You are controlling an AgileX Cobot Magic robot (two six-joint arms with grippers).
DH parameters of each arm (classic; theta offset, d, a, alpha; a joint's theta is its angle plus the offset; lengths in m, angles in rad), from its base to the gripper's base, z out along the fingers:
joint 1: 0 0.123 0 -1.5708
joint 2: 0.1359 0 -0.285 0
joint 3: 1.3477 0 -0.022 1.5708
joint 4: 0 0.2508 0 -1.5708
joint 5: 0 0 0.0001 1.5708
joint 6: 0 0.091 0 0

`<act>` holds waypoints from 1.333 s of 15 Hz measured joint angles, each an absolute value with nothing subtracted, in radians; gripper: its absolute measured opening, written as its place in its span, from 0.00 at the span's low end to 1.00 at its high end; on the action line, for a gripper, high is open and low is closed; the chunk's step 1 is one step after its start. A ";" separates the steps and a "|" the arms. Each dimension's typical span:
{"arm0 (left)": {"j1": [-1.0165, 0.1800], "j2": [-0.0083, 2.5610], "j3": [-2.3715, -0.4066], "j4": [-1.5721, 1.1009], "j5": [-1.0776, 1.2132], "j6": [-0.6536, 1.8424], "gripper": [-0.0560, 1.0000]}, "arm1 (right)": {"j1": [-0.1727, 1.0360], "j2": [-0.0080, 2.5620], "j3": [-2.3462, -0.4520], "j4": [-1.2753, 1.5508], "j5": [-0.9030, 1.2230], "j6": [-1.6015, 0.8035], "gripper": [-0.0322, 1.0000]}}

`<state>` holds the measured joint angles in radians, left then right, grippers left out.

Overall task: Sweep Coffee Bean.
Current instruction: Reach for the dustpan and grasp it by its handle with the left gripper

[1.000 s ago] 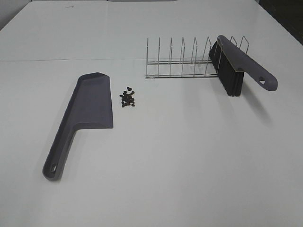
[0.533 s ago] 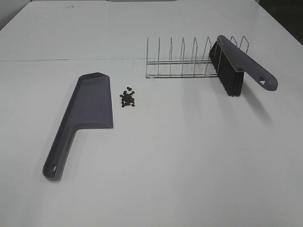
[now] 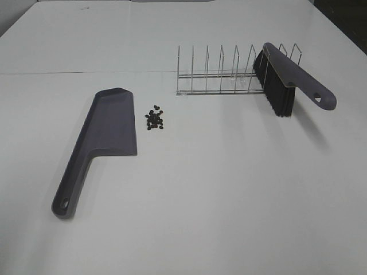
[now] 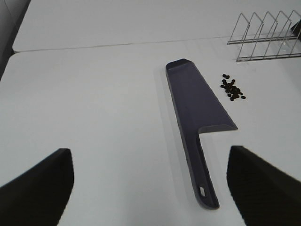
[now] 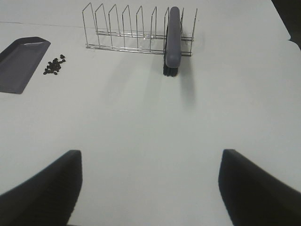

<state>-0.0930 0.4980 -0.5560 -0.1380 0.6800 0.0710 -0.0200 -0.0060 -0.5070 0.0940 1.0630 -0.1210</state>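
A small pile of dark coffee beans [image 3: 154,119] lies on the white table, just right of the grey dustpan [image 3: 106,132], which lies flat. The beans [image 4: 232,88] and dustpan [image 4: 197,113] also show in the left wrist view, and both show in the right wrist view: beans [image 5: 54,66], dustpan [image 5: 19,63]. A grey brush with black bristles [image 3: 287,80] rests in the wire rack [image 3: 221,74]. My left gripper [image 4: 150,188] is open and empty, short of the dustpan's handle. My right gripper [image 5: 150,188] is open and empty, well short of the brush [image 5: 173,40].
The wire rack [image 5: 131,28] stands behind the beans with several upright dividers. A seam runs across the table [image 3: 86,73] behind the dustpan. A dark area lies beyond the table's far right corner [image 3: 344,17].
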 joint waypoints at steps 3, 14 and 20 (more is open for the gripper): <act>-0.093 0.832 -0.674 -0.138 0.596 0.071 0.81 | -0.020 -0.006 -0.507 0.094 1.063 -0.121 0.69; -0.162 1.620 -1.074 -0.149 0.774 -0.032 0.81 | -0.020 -0.006 -0.507 0.094 1.063 -0.121 0.69; -0.310 1.778 -1.074 -0.089 0.772 -0.212 0.81 | -0.020 -0.006 -0.507 0.094 1.063 -0.121 0.69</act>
